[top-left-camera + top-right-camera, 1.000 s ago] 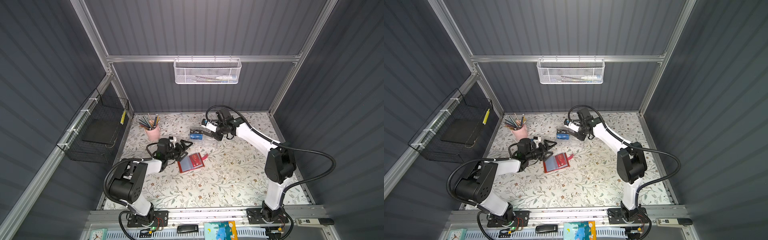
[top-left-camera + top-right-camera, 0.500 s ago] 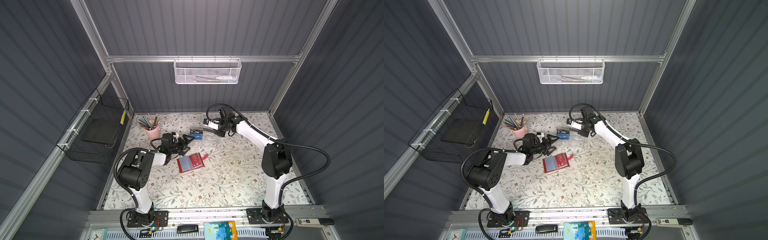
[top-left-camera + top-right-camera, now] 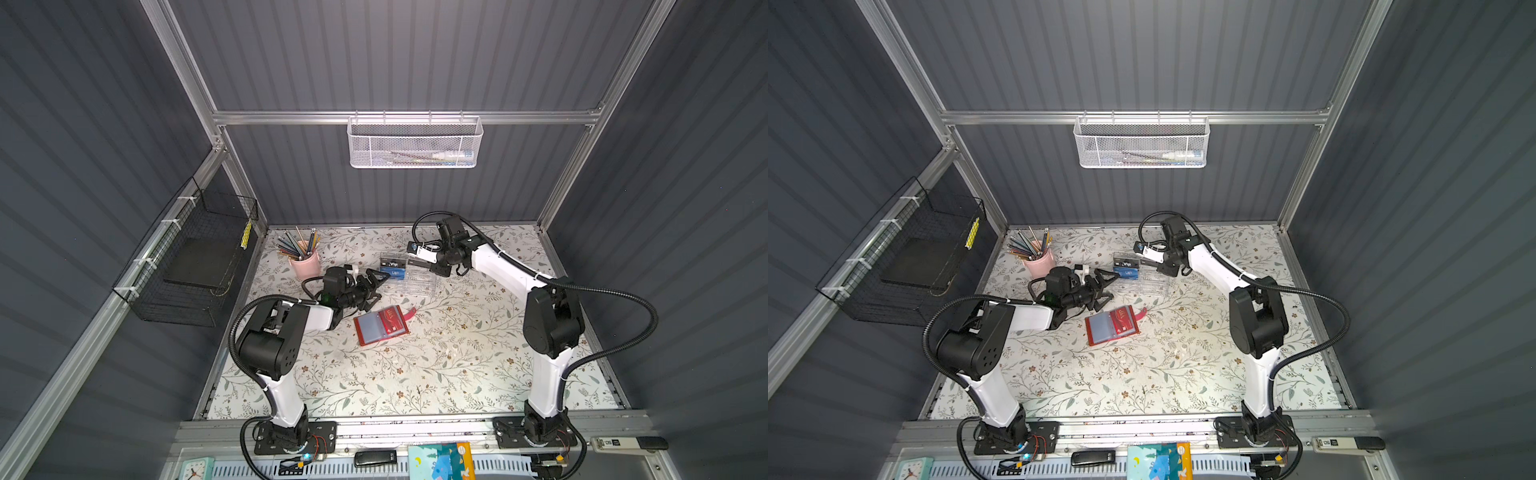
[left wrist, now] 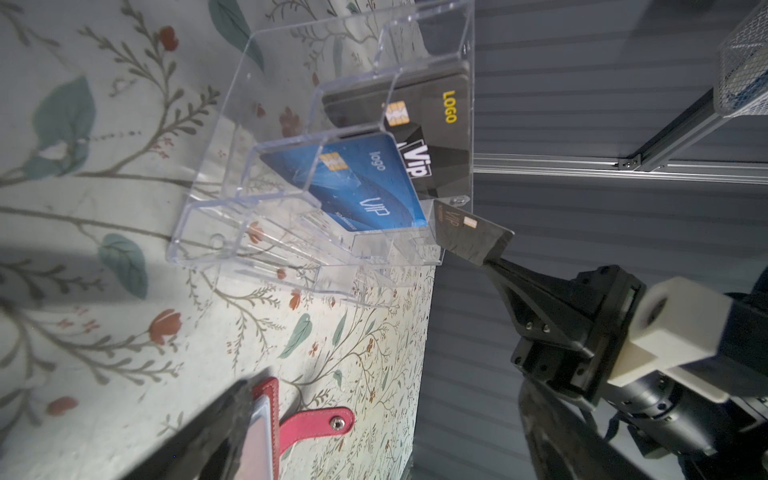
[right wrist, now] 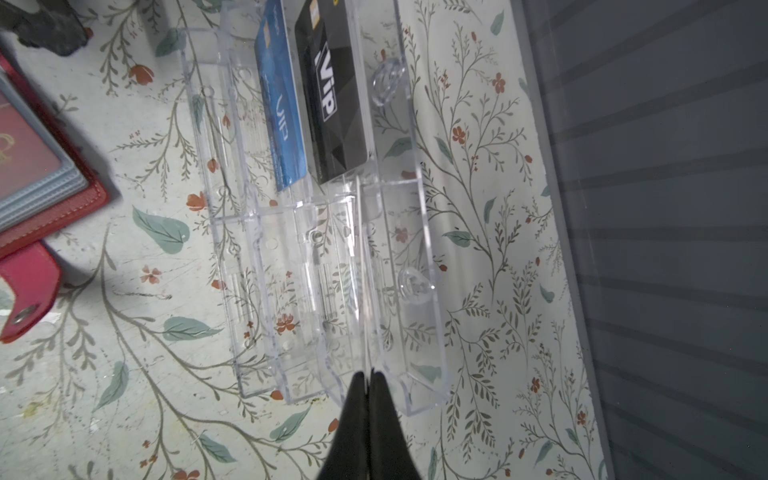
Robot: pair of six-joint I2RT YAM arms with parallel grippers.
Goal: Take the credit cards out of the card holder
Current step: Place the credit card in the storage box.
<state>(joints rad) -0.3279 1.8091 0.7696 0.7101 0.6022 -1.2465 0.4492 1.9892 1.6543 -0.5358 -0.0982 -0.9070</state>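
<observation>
Left hand [image 3: 380, 286] advanced, wide, near card holder [image 3: 381, 325]; right hand [image 4: 490, 265] pinches black card [image 4: 469, 235] (at box [image 4: 216, 199]).

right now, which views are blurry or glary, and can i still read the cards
Left wrist view: blue card and the dark card in the right claw are sharp, lettering readable; left claw close up is blurred. Right wrist view: clear box throws glare lines, claw tips a dark silhouette. Both top views: table brightly lit, walls dim.
</observation>
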